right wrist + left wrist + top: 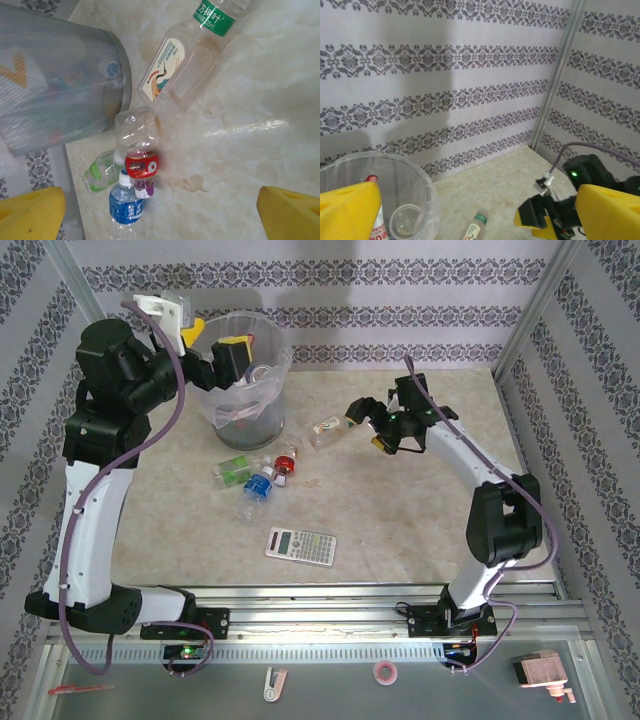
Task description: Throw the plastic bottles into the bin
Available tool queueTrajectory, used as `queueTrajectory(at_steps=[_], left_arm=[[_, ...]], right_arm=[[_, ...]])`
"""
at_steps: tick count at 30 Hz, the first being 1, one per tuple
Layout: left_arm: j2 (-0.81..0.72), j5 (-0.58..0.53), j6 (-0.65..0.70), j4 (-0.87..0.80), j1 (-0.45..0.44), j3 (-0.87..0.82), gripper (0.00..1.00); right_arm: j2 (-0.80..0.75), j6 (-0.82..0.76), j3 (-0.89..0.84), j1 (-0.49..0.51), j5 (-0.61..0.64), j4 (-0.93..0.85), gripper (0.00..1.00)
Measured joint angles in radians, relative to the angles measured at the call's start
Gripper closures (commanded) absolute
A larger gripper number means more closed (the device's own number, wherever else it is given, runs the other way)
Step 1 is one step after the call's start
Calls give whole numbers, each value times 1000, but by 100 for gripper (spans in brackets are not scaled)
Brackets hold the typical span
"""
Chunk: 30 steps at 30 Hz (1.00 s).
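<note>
Hovering released and empty, my right pincer [160,207] could nudge the crane-label bottle [172,75] at twelve o'clock rolling toward the bin [50,75] if I close off-centre.

Robot test cell, probably lab: aluminium frame post [555,75], patterned wallpaper panels [445,60], marble-look tabletop [400,530], arm-mounting rail [330,598].

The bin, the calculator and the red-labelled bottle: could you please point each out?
bin [262,425], top external view, on its grey side wall.
calculator [301,545], top external view, on its keypad.
red-labelled bottle [141,165], right wrist view, on its red label.
</note>
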Motion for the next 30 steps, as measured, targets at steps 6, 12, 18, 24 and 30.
queueTrajectory(at_steps=[6,12,18,24,30], left_arm=[[-10,-21,18,0,-43,-18,0],[-22,-43,40,-6,-87,-32,0],[-25,-56,44,-8,-102,-42,0],[-25,-60,44,-8,-109,-61,0],[-30,-64,44,-8,-109,-79,0]], right_arm=[[114,58,84,6,5,0,2],[226,106,170,29,29,-5,3],[344,142,278,48,58,-31,2],[463,157,412,61,90,-89,3],[574,172,566,74,132,-175,3]])
